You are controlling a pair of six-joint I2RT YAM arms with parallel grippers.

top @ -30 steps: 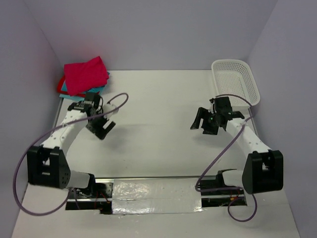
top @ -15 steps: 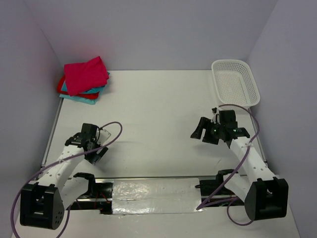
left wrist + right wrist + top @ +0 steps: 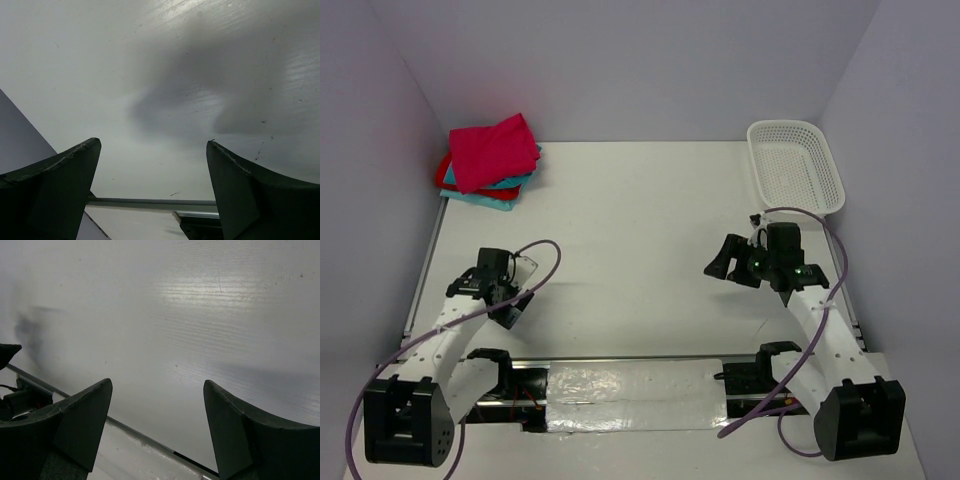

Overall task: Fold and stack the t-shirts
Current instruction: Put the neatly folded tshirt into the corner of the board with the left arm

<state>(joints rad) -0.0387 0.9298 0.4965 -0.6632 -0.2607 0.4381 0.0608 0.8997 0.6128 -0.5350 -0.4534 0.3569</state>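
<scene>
Well, left pincer (image 3: 152, 142) and right pincer (image 3: 156, 383) both gape empty above the worktop (image 3: 640, 220); t-shirts (image 3: 492, 152) sit stacked far-left, so I'd park gently, clear of them.

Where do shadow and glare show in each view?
Top external: glare on the shiny strip at the near edge. Left wrist: a broad soft shadow on the table. Right wrist: a bright streaky sheen across the table.

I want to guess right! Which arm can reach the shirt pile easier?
Probably left: the left gripper is on the same side as the t-shirts; the right gripper is near the basket.
</scene>
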